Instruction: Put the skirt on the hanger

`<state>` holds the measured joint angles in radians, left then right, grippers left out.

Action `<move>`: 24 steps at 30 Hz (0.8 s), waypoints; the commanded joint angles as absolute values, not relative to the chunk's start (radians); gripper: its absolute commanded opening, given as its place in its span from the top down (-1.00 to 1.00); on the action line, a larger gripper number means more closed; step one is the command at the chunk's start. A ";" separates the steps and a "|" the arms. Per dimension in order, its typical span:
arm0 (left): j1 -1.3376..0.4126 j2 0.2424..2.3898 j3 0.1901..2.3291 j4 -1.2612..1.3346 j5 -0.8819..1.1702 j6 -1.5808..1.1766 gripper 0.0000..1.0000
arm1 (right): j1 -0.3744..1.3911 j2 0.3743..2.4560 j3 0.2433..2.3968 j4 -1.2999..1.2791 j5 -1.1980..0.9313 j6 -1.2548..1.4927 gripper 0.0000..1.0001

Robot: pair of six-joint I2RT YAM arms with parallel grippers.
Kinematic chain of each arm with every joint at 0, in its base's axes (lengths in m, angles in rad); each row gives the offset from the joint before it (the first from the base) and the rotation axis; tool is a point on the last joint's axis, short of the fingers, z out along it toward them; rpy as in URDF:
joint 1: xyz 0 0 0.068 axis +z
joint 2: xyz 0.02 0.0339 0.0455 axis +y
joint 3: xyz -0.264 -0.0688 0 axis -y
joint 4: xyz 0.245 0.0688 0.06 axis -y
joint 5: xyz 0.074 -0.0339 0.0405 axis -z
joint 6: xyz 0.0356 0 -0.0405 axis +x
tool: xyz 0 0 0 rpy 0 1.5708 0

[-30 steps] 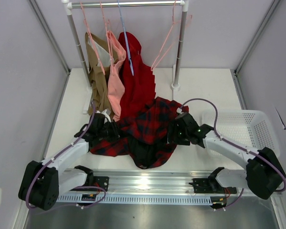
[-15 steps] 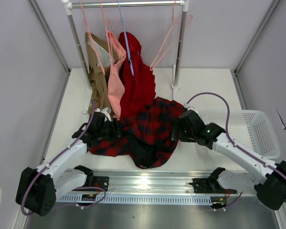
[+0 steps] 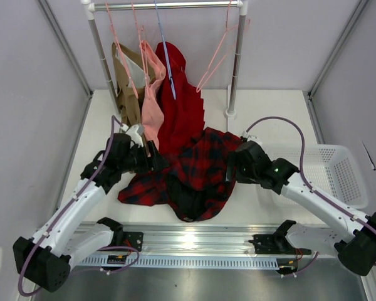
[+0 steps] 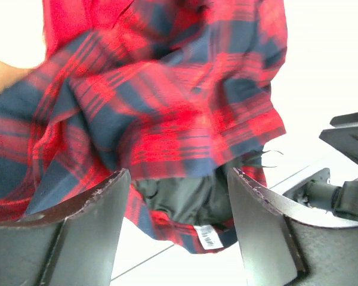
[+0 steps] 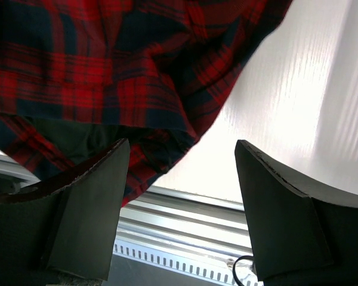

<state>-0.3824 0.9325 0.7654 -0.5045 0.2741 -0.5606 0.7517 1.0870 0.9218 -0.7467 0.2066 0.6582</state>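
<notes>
Presently the red-and-black tartan fabric skirt (image 3: pixel 200 166) lies crumpled on the white worktop (image 3: pixel 269 119), dark lining showing at its near edge; the thin pale-pink triangular hanger (image 3: pixel 213 66) hangs well beyond the skirt on the metal rail (image 3: pixel 169 5); the left hand (image 4: pixel 178 179) at the skirt's left edge and the right hand (image 5: pixel 180 146) at its right edge both gape wide, gripping nothing.

White table (image 3: pixel 269 113), matte, walled on three sides. Skirt (image 3: pixel 203 163) in crumpled heap near front centre, dark lining showing at near edge, left part spread flat toward left side. White mesh basket (image 3: pixel 313 148) on right side, just beside skirt heap. Rack post (image 3: pixel 230 114) stands on round foot toward back, right of centre. Metal rail (image 3: pixel 194 241) runs along near edge.
</notes>
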 commanded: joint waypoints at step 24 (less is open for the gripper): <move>-0.675 1.534 1.850 -0.078 -0.086 -0.011 -0.71 | 0.715 1.016 1.043 -0.782 0.206 0.609 -0.29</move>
